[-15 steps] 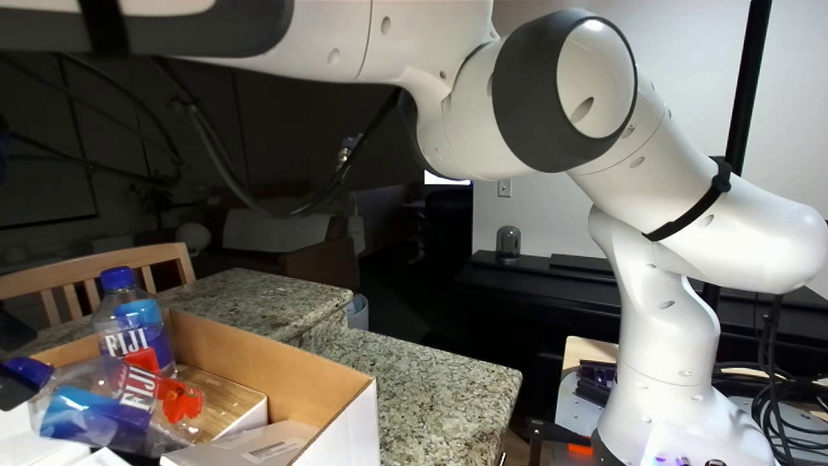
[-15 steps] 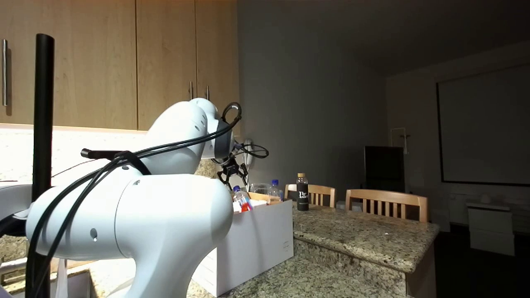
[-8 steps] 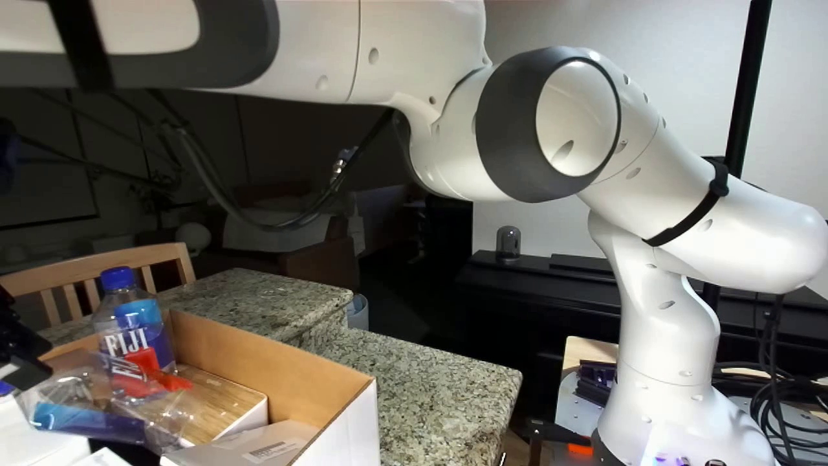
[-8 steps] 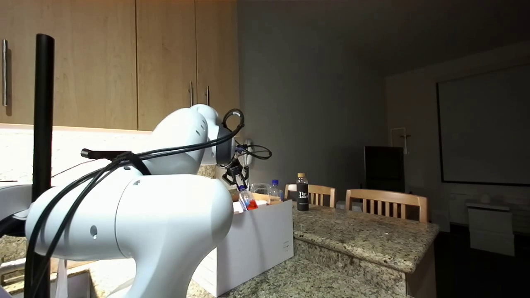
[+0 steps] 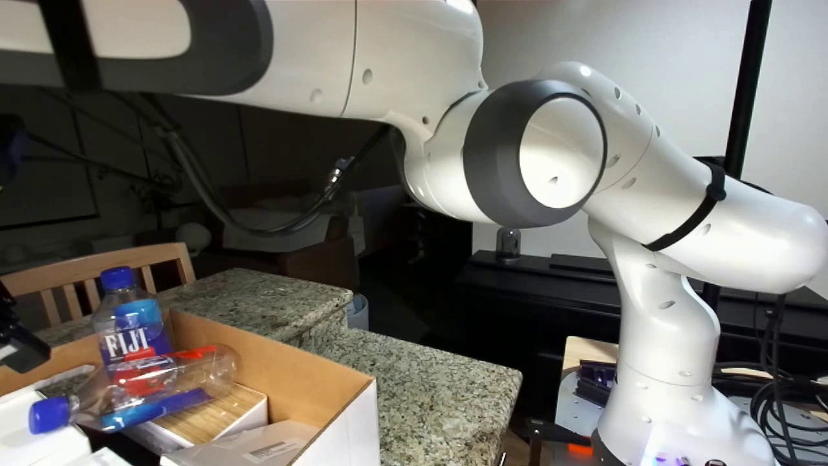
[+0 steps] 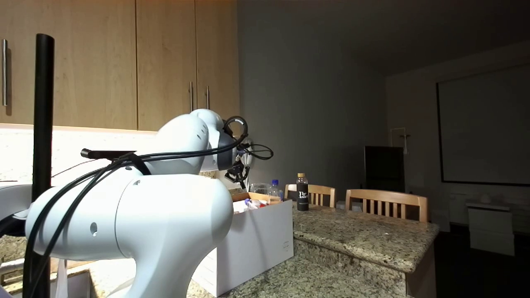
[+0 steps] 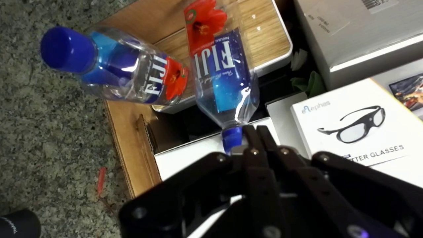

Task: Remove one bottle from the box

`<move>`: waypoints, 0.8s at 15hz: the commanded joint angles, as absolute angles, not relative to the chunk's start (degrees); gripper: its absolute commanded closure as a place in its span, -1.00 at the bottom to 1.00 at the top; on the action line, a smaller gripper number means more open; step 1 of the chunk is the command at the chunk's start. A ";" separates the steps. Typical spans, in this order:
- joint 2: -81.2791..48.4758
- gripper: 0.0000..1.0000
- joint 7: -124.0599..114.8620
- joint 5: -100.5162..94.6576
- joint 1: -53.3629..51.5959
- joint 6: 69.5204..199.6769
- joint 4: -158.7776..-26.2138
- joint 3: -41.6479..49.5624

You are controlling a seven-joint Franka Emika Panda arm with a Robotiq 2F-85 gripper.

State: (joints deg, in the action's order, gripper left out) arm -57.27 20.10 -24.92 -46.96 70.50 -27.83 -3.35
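Note:
Inside the cardboard box (image 5: 272, 359), a clear bottle (image 7: 224, 76) with a FIJI label and red flower patch lies on its side. In an exterior view this lying bottle (image 5: 162, 388) rests partly across a wood-topped box, its blue cap (image 5: 49, 414) toward the lower left. A similar bottle (image 7: 132, 69) stands upright by the box wall. My gripper (image 7: 257, 128) is shut, its fingertips nearly together with nothing between them. In the wrist view the lying bottle's cap appears just left of the fingertips. In an exterior view the gripper (image 6: 243, 185) hangs above that cap, apart from it.
Several packages share the box: a wood-topped one (image 7: 264, 33), a silver-grey one (image 7: 363, 39) and a white glasses package (image 7: 357, 129). A dark bottle (image 6: 302, 198) with a tan cap stands on the raised granite counter (image 6: 356, 236), beside wooden chairs (image 6: 385, 203).
The jaws have closed. The bottle, tilted with its cap by the fingers a second ago, has dropped and now lies flatter, its base toward the box wall. The arm has come lower.

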 commanded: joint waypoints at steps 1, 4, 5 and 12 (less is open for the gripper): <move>-59.34 0.29 22.22 -21.95 -47.00 68.15 -23.10 -2.12; -60.52 -0.07 21.97 -19.36 -46.11 68.20 -21.12 -2.04; -60.93 -0.22 21.90 -18.61 -45.76 68.44 -20.51 -1.99; -62.57 -0.99 21.86 -13.57 -42.62 73.34 -21.49 -2.58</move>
State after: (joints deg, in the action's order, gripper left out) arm -61.88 20.10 -16.37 -44.11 71.38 -21.37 -2.14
